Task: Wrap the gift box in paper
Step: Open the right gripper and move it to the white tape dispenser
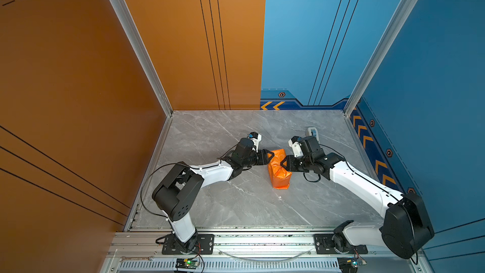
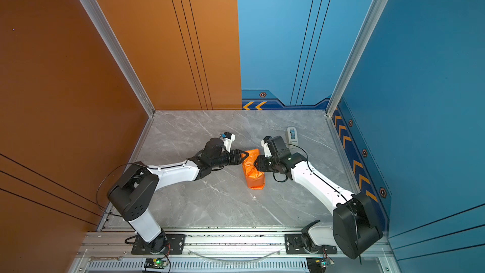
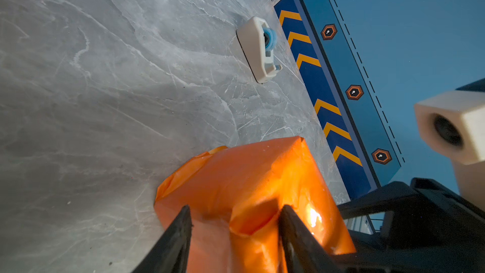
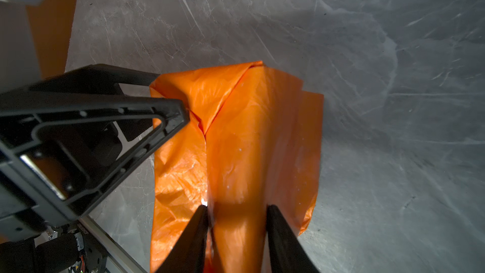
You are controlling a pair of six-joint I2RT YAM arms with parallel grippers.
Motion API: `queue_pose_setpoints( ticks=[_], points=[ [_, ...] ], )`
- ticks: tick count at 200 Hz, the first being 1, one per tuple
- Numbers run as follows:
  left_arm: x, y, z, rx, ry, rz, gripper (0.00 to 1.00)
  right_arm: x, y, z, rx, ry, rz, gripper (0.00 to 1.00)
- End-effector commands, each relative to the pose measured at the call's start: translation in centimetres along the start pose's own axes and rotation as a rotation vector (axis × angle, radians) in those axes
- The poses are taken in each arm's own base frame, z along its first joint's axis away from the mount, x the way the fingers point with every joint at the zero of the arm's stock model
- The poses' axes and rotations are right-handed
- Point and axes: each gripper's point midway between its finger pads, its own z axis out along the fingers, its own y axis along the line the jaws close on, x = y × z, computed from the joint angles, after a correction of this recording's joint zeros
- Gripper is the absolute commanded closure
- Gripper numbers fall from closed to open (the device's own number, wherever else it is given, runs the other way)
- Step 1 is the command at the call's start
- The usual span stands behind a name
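Counter: grey marbled slab, walled orange on the left and blue on the right in both top views.
Paper: glossy orange side out, folded into a creased, blocky parcel lying on the counter at mid-depth, between the two arms; its long side runs from near to far.
Gift box: hidden inside the parcel; none of its surface shows.
Parcel ends: the far end is tucked into diagonal folds; the near end stands squarer, with a loose flap along one side in the right wrist view.
Left claw: at the parcel's far left corner, closed part-way onto a raised fold of the paper, one finger touching it on each side.
Right claw: at the parcel's right side, clamped likewise on a ridge of paper that fills the gap between its fingers.
Tape dispenser: small, white-grey with a blue roll, on the counter beyond the right arm, near the blue wall and apart from the parcel.
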Motion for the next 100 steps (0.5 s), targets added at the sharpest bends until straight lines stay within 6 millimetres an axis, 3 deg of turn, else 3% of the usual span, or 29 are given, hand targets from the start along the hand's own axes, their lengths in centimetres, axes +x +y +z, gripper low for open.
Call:
queue_pose_setpoints(
  ticks=[1,30,51,72,100],
  points=[
    [2.1,3.1,0.6,-0.104,0.050,-0.020,0.47,3.9,-2.0,0.1,0.079,0.136,0.013,0.49],
    [3.2,4.1,0.2,-0.156,0.077,0.003,0.47,-0.4,-0.4,-3.6,-0.012,-0.009,0.009,0.45],
    [3.8,4.6,-0.1,-0.176,0.087,0.010,0.48,-3.2,-0.9,-6.1,-0.057,-0.106,0.026,0.44],
    [4.2,4.6,-0.1,-0.183,0.099,0.020,0.48,-5.9,-3.5,-7.4,-0.087,-0.166,0.082,0.47],
    [4.4,4.7,-0.2,-0.193,0.103,0.031,0.48,-8.7,-8.8,-6.7,-0.105,-0.168,0.162,0.53]
  ],
)
